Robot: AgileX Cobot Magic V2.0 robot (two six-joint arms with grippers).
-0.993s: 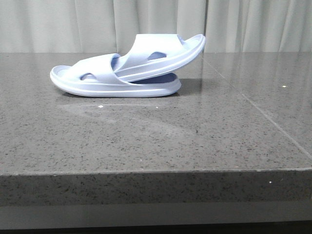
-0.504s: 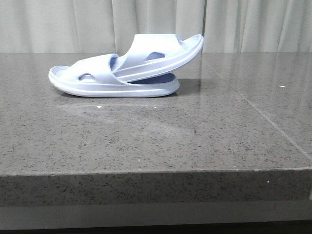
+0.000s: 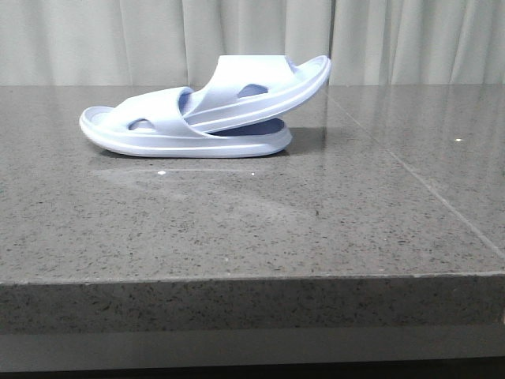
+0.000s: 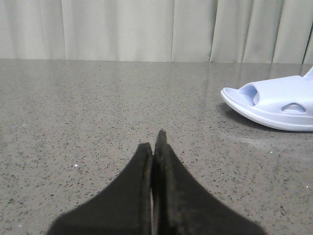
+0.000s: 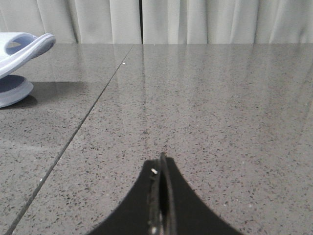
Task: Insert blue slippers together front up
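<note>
The two pale blue slippers lie nested on the grey stone table at the back left. The lower slipper point(image 3: 158, 139) lies flat. The upper slipper point(image 3: 260, 88) is pushed under its strap and tilts up to the right. Neither gripper shows in the front view. My left gripper point(image 4: 154, 147) is shut and empty, low over the table, well left of the lower slipper's end point(image 4: 274, 103). My right gripper point(image 5: 161, 161) is shut and empty, well right of the slippers; the upper slipper's tip point(image 5: 22, 49) and the lower slipper's end point(image 5: 12, 90) show at the edge of the right wrist view.
The grey speckled table point(image 3: 252, 213) has a front edge near the camera and a seam line point(image 3: 426, 189) running back on the right. Pale curtains point(image 3: 394, 39) hang behind the table.
The nested slippers have barely shifted in the front view, a few pixels left and back. Nothing else has changed.
</note>
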